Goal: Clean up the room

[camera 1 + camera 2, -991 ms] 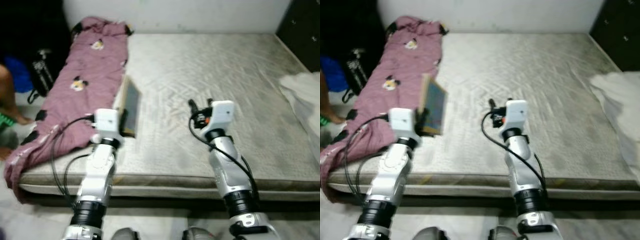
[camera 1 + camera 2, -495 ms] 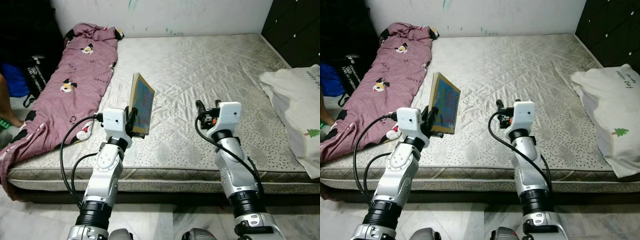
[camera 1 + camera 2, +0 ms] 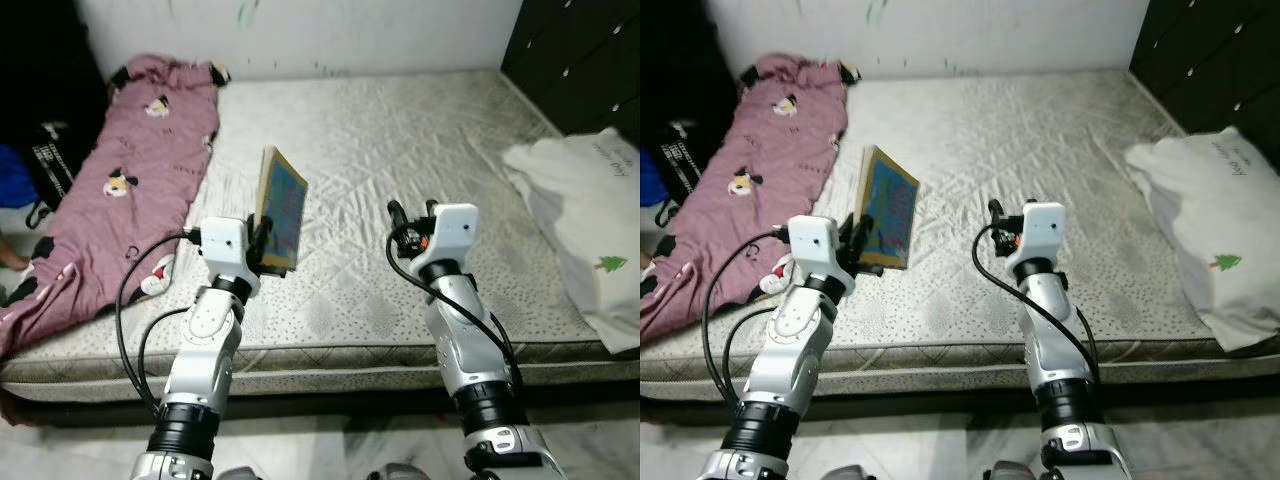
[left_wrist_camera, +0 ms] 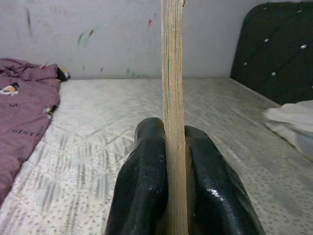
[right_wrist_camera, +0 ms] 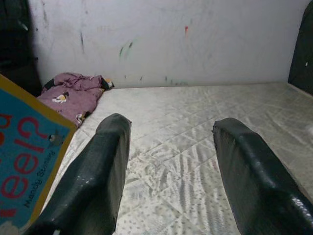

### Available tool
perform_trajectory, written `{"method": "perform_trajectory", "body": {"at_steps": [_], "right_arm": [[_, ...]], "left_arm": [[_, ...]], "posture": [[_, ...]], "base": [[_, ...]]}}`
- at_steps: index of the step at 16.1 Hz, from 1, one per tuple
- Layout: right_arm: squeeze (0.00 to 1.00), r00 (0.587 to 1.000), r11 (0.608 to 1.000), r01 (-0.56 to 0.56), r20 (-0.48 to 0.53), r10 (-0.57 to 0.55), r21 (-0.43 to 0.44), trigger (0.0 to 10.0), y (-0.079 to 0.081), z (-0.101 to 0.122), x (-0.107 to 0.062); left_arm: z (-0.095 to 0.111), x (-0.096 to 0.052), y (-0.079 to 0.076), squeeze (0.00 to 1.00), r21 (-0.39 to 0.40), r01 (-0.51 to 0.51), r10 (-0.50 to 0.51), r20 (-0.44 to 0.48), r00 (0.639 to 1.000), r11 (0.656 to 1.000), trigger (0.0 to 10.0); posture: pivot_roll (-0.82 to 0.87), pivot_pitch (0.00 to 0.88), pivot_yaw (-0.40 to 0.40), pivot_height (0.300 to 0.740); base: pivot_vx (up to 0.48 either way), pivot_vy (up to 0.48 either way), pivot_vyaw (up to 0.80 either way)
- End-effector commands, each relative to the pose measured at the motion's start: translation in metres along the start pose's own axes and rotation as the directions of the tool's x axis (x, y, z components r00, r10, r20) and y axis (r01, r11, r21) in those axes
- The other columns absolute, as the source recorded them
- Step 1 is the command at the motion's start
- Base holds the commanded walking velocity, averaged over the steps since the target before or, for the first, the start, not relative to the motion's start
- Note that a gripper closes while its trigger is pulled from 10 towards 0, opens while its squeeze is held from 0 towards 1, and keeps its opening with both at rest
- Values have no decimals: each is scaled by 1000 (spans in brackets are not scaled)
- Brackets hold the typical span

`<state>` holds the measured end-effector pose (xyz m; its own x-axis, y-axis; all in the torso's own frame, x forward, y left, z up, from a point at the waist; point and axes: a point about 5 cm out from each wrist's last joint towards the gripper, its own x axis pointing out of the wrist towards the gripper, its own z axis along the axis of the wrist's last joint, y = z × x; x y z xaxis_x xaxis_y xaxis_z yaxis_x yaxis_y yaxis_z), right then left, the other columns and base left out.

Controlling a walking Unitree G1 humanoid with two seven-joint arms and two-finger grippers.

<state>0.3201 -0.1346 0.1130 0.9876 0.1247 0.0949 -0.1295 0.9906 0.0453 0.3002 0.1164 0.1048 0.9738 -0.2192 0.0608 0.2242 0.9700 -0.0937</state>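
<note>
Left pincer (image 3: 262,243): I have it clamped on the lower edge of the picture book (image 3: 281,211), which stands upright above the near part of the mattress (image 3: 400,150).
Grip check: in the left wrist view both fingers (image 4: 143,186) press flat on the covers; I'd keep that squeeze firm, since the tall book could lever out.
Right pincer (image 3: 411,215): spread wide and empty, hovering over the mattress beside the book.
Carry: I judge I should move slowly and keep the book vertical.
Further off: pink blanket (image 3: 120,190) lies along the left side, white pillow (image 3: 590,230) at the right edge.
</note>
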Motion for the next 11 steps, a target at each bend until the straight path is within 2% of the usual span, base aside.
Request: {"method": "perform_trajectory", "body": {"at_steps": [1, 4, 8, 11], "right_arm": [[0, 1000, 1000, -11, 17, 11, -8, 10000, 2, 4, 3], [0, 1000, 1000, -8, 18, 8, -11, 10000, 1, 4, 3], [0, 1000, 1000, -6, 13, 6, -16, 10000, 0, 3, 2], [0, 1000, 1000, -1, 7, 1, -15, 10000, -1, 2, 3]], "left_arm": [[14, 2, 2, 0, 11, 1, -2, 64, 998, 1000, 10000], [13, 2, 2, 0, 12, -2, 1, 59, 998, 1000, 10000], [10, 3, 1, 0, 14, -36, 35, 37, 999, 999, 10000], [9, 2, 2, 0, 14, -38, 37, 31, 999, 999, 10000]], "posture": [[-20, 0, 54, 740], [-20, 0, 54, 740], [-18, 0, 52, 740], [-18, 0, 52, 740]], "base": [[360, 0, 0], [376, 0, 0], [0, 0, 0], [0, 0, -704]]}}
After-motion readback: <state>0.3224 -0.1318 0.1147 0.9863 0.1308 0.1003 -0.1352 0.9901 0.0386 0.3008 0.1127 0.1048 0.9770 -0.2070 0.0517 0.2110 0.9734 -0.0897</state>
